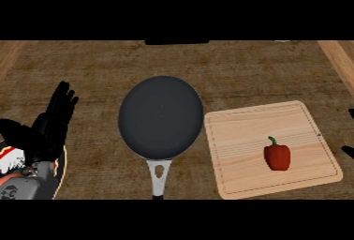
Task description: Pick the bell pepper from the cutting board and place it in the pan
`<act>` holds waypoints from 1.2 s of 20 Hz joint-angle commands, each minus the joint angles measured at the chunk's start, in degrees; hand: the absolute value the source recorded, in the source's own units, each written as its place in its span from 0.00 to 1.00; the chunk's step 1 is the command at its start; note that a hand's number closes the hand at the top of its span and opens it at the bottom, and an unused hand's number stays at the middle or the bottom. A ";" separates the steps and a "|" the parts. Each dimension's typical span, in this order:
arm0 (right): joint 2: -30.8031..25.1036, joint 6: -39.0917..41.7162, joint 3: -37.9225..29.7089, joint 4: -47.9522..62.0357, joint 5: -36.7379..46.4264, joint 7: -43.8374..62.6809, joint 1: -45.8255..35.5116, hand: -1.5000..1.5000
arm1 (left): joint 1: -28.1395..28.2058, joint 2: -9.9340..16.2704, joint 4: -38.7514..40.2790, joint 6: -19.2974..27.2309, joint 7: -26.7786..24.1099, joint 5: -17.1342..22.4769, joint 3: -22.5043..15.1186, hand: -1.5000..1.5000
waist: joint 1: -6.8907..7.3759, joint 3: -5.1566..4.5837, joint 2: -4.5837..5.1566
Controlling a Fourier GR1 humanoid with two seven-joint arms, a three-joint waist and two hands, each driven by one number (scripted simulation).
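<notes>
Pick not yet begun: pepper lies untouched on board. Left hand is rested, fingers straight; right hand's state cannot be told. A reach to pepper is called for; pan is bare.

No readable text, labels, brands, numbers or signs appear on the pan, cutting board, bell pepper or counter.

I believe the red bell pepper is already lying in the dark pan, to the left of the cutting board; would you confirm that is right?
Not quite. The head view shows the red bell pepper lying on the cutting board, not in the dark pan. The pan does sit to the left of the board, and it holds nothing.
</notes>
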 commanded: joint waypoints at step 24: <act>-17.27 20.31 18.42 -18.69 28.20 26.43 -5.43 0.00 | -3.46 -0.57 0.35 -4.95 4.12 0.79 1.42 0.50 | 3.08 -0.23 0.46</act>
